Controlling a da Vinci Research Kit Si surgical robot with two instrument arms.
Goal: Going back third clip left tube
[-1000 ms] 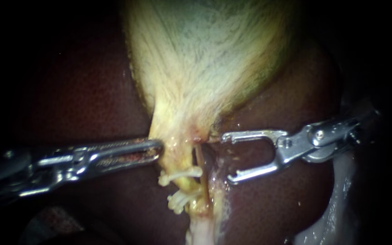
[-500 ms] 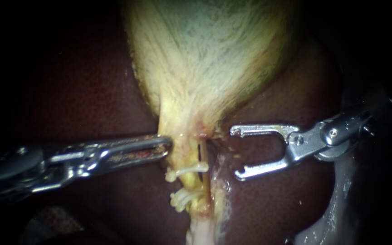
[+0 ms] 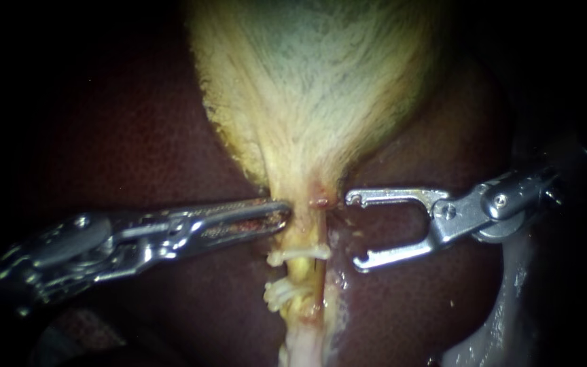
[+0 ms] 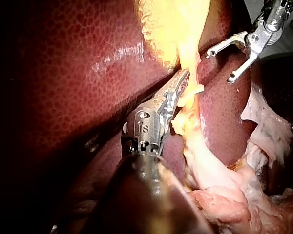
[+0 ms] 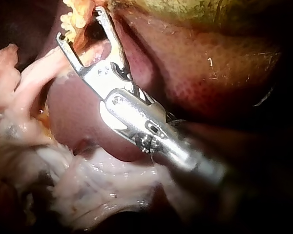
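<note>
My left instrument (image 3: 281, 213) comes in from the left. Its two jaws lie flat together. I see no gap between them and nothing caught in them. The tip pushes on the side of the thin yellow neck, where the gallbladder (image 3: 321, 88) gets narrow. In the left wrist view the tip touches that same yellow bit.

My right instrument (image 3: 354, 230) comes in from the right. Its jaws are wide open, and nothing is in them. The tip of the top jaw is just beside a small red spot on the neck. I cannot tell if it touches. The tip of the bottom jaw is over the dark red liver (image 3: 137, 136), near the tubes but not on them.

The left tube (image 3: 299, 273) is yellow and runs down from the neck. It has white clips across it. The upper clip (image 3: 298, 255) sits just under the tip of my left instrument. The lower clip (image 3: 282, 293) is a little way down and looks bunched up. I cannot tell if it is one clip or two. A thin red tube (image 3: 318, 248) runs just beside the left tube, on the side where the open jaws are.
</note>
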